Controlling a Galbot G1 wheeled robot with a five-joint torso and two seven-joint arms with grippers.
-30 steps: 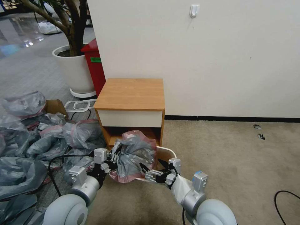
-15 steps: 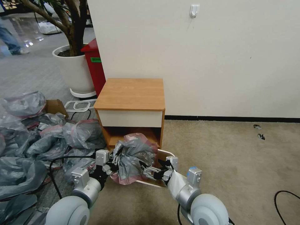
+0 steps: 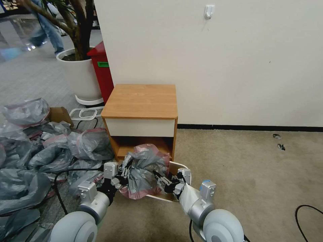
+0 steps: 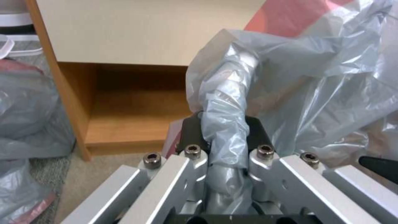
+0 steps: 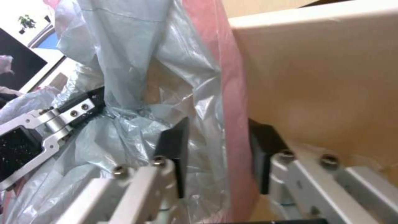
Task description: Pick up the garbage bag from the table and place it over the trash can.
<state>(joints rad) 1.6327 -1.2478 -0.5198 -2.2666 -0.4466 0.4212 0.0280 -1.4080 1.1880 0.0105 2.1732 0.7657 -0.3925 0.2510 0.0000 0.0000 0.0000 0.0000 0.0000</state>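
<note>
Right now I have the left gripper (image 4: 226, 146) clamped on a fold of the thin translucent grey plastic garbage bag with its pink rim band (image 3: 144, 171) while the right gripper (image 5: 217, 152) stands parted astride that band, spreading it above the small beige-cream rectangular plastic trash can (image 3: 177, 167) fronting the light-brown wooden bedside table (image 3: 141, 101).

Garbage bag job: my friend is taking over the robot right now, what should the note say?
Left tool: shut on the garbage bag, gripping a bunched fold.
Right tool: open, its fingers either side of the bag's pink rim band, beside the trash can wall.
Bag is off the table, held above the can on the floor in front.
Done: pickup.
Left: close right tool, spread the rim over the can.
</note>
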